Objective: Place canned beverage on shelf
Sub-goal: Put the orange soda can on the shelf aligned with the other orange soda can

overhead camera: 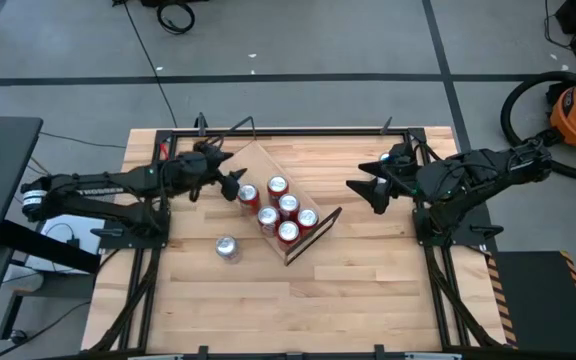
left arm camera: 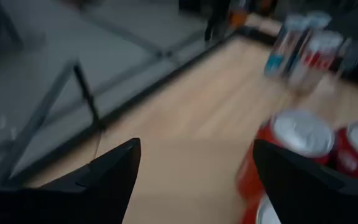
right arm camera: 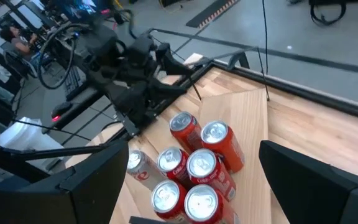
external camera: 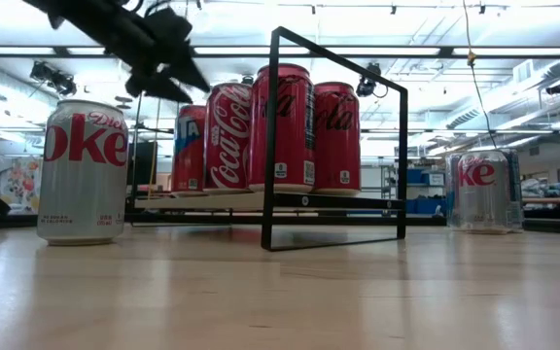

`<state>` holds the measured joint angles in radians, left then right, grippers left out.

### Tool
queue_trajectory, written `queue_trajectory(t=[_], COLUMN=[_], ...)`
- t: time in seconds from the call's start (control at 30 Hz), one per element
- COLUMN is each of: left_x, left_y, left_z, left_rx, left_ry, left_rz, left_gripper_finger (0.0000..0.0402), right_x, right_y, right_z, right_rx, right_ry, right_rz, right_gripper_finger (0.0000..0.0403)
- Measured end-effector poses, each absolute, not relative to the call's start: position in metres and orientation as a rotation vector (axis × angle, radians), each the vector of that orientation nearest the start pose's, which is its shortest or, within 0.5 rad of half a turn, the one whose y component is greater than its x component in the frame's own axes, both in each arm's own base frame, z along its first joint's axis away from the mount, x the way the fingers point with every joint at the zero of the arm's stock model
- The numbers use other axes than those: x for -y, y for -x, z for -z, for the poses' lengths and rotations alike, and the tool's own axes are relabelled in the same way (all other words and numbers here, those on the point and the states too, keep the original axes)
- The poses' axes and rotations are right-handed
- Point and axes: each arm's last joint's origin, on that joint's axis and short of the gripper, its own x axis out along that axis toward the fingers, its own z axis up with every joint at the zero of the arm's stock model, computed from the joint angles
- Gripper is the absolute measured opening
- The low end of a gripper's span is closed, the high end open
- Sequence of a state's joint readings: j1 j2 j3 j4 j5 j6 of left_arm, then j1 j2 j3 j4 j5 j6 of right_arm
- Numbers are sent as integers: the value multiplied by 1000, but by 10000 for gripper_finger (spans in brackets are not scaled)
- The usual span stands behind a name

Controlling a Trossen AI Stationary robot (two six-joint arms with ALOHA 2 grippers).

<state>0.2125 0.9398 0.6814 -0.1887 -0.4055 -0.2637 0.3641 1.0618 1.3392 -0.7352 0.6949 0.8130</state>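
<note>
The shelf point(overhead camera: 259, 160) is a light-wood plank with black wire end frames point(external camera: 278, 136), lying slantwise mid-table. Several red cans point(overhead camera: 286, 207) stand upright on it, and they also show in the right wrist view point(right arm camera: 194, 168). A silver Diet Coke can point(overhead camera: 227, 248) stands upright on the table by the shelf's near left side. My left gripper point(overhead camera: 230, 168) is open and empty, hovering above the shelf's far left part beside the farthest-left red can point(left arm camera: 291, 146). My right gripper point(overhead camera: 362, 195) is open and empty, right of the shelf.
A second silver can point(external camera: 484, 190) stands on the table to the right of the shelf. Black frame rails point(overhead camera: 298, 130) run along the table's far edge and sides. Bare wood point(overhead camera: 298, 310) lies toward the near edge.
</note>
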Motion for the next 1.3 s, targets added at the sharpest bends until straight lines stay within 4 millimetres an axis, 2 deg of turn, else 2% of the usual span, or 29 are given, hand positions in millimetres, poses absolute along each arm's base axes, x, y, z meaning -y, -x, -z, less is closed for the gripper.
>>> queue_trajectory(t=[0.1, 0.27, 0.43, 0.7, 1.07, 1.3], left_x=[-58, -61, -60, -71, -78, -78], left_y=[-186, -180, -172, -181, -205, -208], left_z=[-273, -273, -265, -245, -221, -219], left_rx=[-466, -519, -606, -587, -678, -674], left_ry=[378, 661, 710, 921, 1105, 1137], left_rz=[-661, -647, -725, -898, -858, -851], left_gripper_finger=[311, 300, 282, 247, 210, 196], right_x=[-51, -51, -54, -54, -55, -55], right_y=[-186, -186, -186, -187, -189, -189], right_z=[-421, -421, -423, -425, -429, -429], right_rx=[-229, -235, -230, -230, -200, -202], right_ry=[-545, -510, -475, -393, -343, -342], right_rz=[451, 439, 414, 397, 376, 372], right_gripper_finger=[371, 371, 371, 371, 371, 371])
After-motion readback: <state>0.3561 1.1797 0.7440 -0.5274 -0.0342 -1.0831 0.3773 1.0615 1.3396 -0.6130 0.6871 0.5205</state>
